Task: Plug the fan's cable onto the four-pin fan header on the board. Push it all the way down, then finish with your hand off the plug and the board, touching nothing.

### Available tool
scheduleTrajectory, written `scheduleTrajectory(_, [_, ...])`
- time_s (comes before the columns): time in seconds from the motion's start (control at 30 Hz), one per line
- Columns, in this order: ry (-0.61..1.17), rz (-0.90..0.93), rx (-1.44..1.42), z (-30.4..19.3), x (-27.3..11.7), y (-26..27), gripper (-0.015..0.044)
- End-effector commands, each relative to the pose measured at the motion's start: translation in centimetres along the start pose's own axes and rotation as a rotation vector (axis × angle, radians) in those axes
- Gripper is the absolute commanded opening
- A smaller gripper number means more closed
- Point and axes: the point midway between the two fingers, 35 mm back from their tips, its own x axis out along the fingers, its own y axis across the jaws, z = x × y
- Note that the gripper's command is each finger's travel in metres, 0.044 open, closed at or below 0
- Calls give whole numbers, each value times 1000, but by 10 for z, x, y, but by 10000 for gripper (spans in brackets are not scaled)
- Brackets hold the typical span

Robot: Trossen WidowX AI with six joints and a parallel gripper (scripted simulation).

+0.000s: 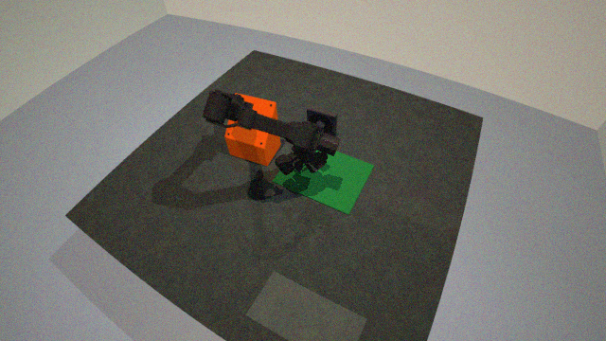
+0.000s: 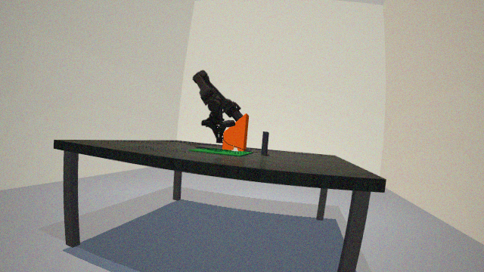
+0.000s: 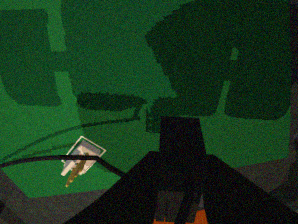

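Note:
The green board (image 1: 357,177) (image 2: 204,151) (image 3: 30,186) lies flat on the table. The four-pin header (image 3: 84,154) (image 2: 235,149) is a small pale block with brass pins near one board edge. My gripper (image 2: 219,138) (image 3: 180,162) is shut on the black plug (image 3: 180,131), a little above the board. In the wrist view the plug is right of the header, not over it. The black cable (image 3: 45,159) crosses in front of the header and passes behind a finger. The fan (image 1: 313,115) (image 2: 265,143) stands upright behind the board. The fingertips are hard to make out in the top view.
An orange block (image 1: 248,149) (image 2: 239,134) (image 3: 201,217) stands beside the board, close to the header and the arm. A grey rectangle (image 1: 308,310) lies at the table's near side in the top view. The arm's shadow covers much of the board.

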Motion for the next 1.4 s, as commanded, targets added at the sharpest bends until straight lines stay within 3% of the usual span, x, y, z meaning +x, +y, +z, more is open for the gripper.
scheduleTrajectory(0.0, [0,5,7,-2,-14,1,0])
scheduleTrajectory(0.67, [-2,-2,-17,-17,-62,-1,0])
scheduleTrajectory(1.37, [-100,-41,-685,13,-71,56,0])
